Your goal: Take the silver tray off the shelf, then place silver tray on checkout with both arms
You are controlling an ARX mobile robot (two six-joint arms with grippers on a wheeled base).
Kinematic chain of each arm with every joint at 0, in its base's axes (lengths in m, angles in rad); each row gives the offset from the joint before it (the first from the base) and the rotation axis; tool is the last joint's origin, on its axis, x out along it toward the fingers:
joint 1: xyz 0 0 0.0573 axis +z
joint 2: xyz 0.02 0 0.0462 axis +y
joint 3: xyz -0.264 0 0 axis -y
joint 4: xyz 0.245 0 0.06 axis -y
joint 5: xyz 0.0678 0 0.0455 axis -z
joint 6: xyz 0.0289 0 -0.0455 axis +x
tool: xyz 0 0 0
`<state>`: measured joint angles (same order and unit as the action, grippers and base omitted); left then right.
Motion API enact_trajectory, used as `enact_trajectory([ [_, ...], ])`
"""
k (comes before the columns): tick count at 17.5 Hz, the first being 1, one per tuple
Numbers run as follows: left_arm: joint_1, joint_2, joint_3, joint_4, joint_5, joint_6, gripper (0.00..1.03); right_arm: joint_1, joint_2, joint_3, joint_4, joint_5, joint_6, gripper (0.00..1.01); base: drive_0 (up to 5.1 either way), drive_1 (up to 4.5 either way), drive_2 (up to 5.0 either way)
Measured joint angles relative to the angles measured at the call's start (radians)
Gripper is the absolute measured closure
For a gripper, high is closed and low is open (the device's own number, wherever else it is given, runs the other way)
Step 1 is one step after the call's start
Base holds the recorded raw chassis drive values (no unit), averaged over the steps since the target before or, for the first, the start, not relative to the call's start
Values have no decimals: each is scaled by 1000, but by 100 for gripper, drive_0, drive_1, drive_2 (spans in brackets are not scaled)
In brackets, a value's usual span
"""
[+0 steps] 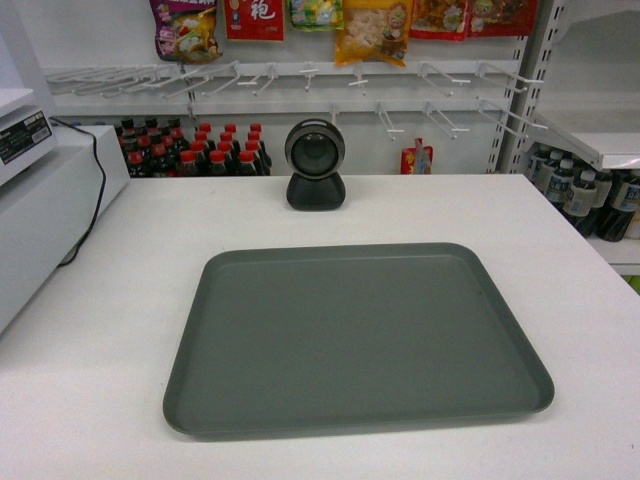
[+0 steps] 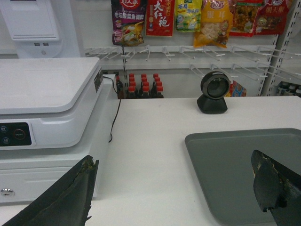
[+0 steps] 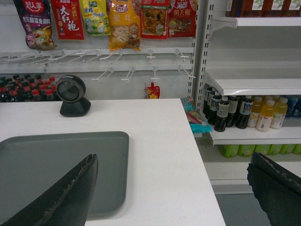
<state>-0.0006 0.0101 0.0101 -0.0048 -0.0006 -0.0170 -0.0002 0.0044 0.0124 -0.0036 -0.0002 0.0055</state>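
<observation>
While flat on checkout [image 1: 90, 330], silver tray [image 1: 357, 336] long axis left-right, left claw [image 2: 174, 188] and right claw [image 3: 171, 188] apart.

- Left gripper [image 2: 174, 188]: two flat black fingers [image 2: 70, 195], matte, with rough, chipped edges.
- Right gripper [image 3: 171, 188]: the same black, wedge-shaped fingers [image 3: 66, 195], edges worn and ragged.
</observation>
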Motion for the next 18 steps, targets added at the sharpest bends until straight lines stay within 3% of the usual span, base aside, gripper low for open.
enact_trajectory([
  [18,0,0,0,0,0,0,5,0,0,0,0,0,0,3,0,0,0],
])
